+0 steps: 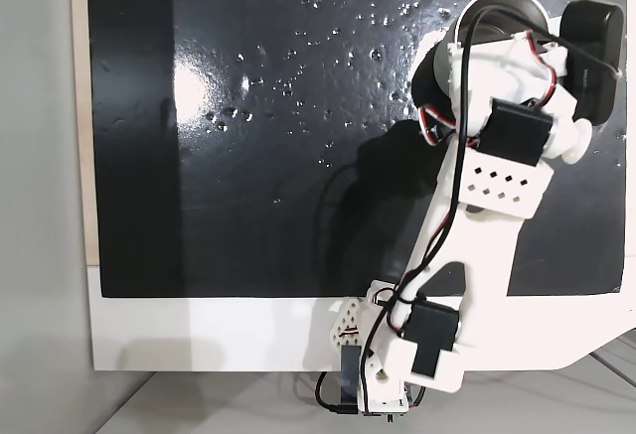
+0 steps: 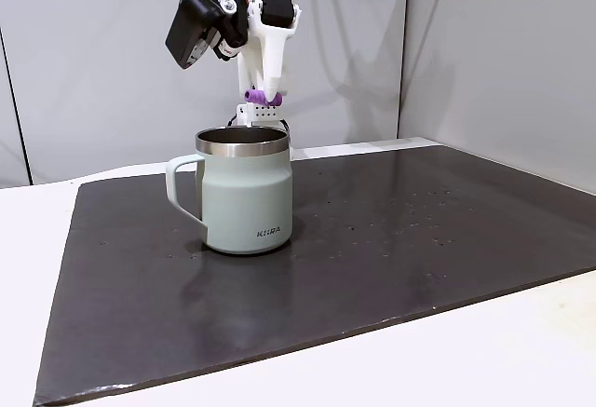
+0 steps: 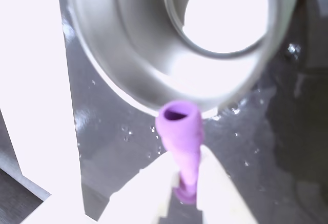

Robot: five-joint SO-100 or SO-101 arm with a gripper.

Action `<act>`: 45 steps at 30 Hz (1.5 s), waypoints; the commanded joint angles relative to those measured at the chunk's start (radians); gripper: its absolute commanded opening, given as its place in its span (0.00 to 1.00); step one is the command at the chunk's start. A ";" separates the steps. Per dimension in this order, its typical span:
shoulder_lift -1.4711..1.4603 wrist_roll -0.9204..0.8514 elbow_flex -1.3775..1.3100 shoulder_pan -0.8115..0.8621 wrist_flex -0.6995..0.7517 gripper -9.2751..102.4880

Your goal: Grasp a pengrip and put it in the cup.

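Pengrip [image 3: 180,131] sits clamped in the hand [image 3: 184,183] just above the cup [image 2: 244,193] rim; next, centre over the cup and release

Quick count: one cup [image 2: 246,195], pale grey-green with a single side handle and steel inside. One light-purple pengrip [image 3: 182,137], seen in the wrist view and a fixed view. One white robot arm [image 1: 484,225] with one end effector [image 3: 185,185], two fingers on it. One black mat [image 2: 372,239] on the one white bench [image 2: 521,351].
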 commanded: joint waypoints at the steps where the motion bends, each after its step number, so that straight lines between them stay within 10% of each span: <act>1: -0.083 -0.037 -0.253 0.026 0.046 0.08; 32: -0.241 -0.123 -0.538 0.084 0.179 0.16; 39: -0.287 -0.118 -0.603 0.087 0.227 0.38; 45: -0.433 -0.115 -0.871 0.087 0.351 0.39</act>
